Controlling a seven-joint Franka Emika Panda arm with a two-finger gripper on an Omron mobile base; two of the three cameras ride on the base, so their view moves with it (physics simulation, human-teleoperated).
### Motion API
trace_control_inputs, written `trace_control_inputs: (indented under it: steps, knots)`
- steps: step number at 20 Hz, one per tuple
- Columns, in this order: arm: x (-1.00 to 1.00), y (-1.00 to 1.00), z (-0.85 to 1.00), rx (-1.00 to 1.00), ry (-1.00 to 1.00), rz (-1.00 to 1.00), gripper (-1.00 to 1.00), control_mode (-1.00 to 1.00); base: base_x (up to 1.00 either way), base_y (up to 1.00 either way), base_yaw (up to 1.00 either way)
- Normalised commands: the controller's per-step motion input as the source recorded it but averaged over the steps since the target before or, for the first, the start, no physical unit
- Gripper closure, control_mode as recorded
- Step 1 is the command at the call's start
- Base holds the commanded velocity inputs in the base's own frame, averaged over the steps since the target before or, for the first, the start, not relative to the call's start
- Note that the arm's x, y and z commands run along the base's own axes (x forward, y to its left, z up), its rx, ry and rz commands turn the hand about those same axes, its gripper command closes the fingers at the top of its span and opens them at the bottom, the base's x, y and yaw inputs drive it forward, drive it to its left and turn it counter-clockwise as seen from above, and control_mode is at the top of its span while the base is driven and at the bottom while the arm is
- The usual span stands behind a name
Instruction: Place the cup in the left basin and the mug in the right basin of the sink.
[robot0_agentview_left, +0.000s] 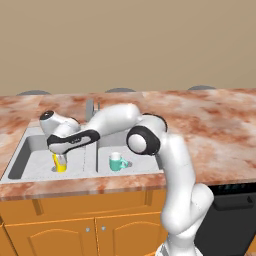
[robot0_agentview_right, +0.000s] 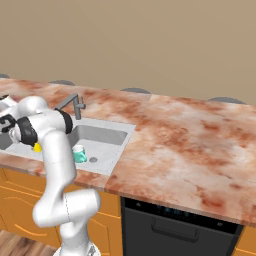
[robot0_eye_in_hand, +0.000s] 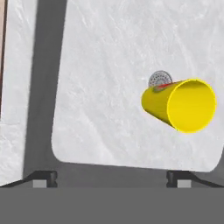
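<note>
The yellow cup (robot0_agentview_left: 60, 163) stands in the left basin (robot0_agentview_left: 34, 161) of the sink (robot0_agentview_left: 50, 178), next to the round drain (robot0_eye_in_hand: 159, 78). My gripper (robot0_agentview_left: 60, 152) hangs just above the cup, open with nothing between its fingers. In the hand view the cup (robot0_eye_in_hand: 181, 105) sits ahead of the right fingertip (robot0_eye_in_hand: 179, 176), apart from it, and the gripper (robot0_eye_in_hand: 111, 177) stands wide. The teal mug (robot0_agentview_left: 117, 161) stands upright in the right basin (robot0_agentview_left: 142, 159), handle to the right. From the right base view, the mug (robot0_agentview_right: 79, 153) shows beside my arm and a sliver of the cup (robot0_agentview_right: 37, 147) peeks out behind it.
The grey faucet (robot0_agentview_left: 91, 107) rises behind the divider, close to my forearm. Marble counter (robot0_agentview_left: 210, 130) runs to the right of the sink. Orange cabinet doors (robot0_agentview_left: 75, 232) and a black dishwasher (robot0_agentview_left: 232, 210) sit below the counter.
</note>
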Motion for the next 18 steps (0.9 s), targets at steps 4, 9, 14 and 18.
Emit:
trace_control_inputs:
  steps: [4,9,14,18]
  knots:
    - [-0.31,-0.25,0.31,0.0,-0.19,-0.25,-1.0,-1.0,0.0,0.0,0.0]
    - [-0.23,-0.24,0.37,0.02,-0.04,-0.35,-1.0,-1.0,0.0,0.0,0.0]
    - [-0.16,-0.2,0.45,0.05,0.02,-0.41,-1.0,-1.0,0.0,0.0,0.0]
    - [-0.22,-0.24,0.39,0.1,0.02,-0.4,-1.0,-1.0,0.0,0.0,0.0]
